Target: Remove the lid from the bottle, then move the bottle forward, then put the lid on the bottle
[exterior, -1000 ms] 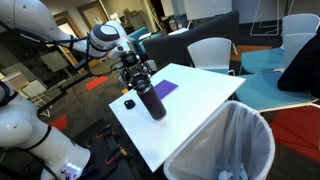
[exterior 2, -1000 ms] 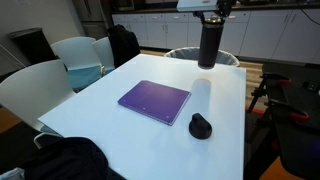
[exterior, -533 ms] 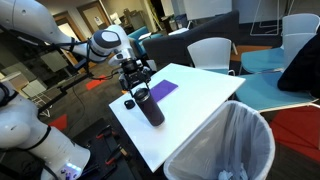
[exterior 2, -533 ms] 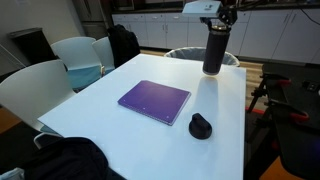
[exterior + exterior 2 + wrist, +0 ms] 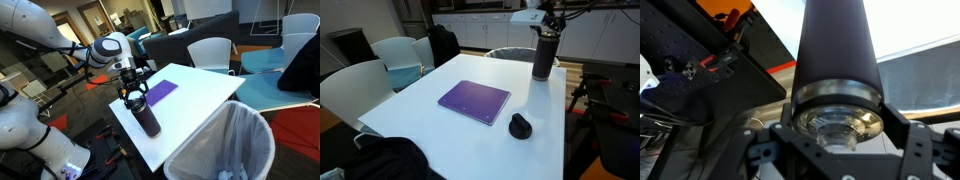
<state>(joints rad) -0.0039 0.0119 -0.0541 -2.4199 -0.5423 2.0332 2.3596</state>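
Nearest us, the lid (image 5: pixel 521 126) lies loose on the desk (image 5: pixel 420 125), just beside the purple sheet (image 5: pixel 475 100). Farther back, at the desk's far corner, the tool (image 5: pixel 546 33) clamps the bottle (image 5: pixel 544 58) at its open neck. We judge it rigid, smooth metal and likely slippery, so the hold belongs just under the rim.

bottle (image 5: pixel 544 58) 1 | lid (image 5: pixel 521 126) 1 | purple sheet (image 5: pixel 475 100) 1 | table (image 5: pixel 420 128) 1 | trash bin (image 5: pixel 264 142) 1
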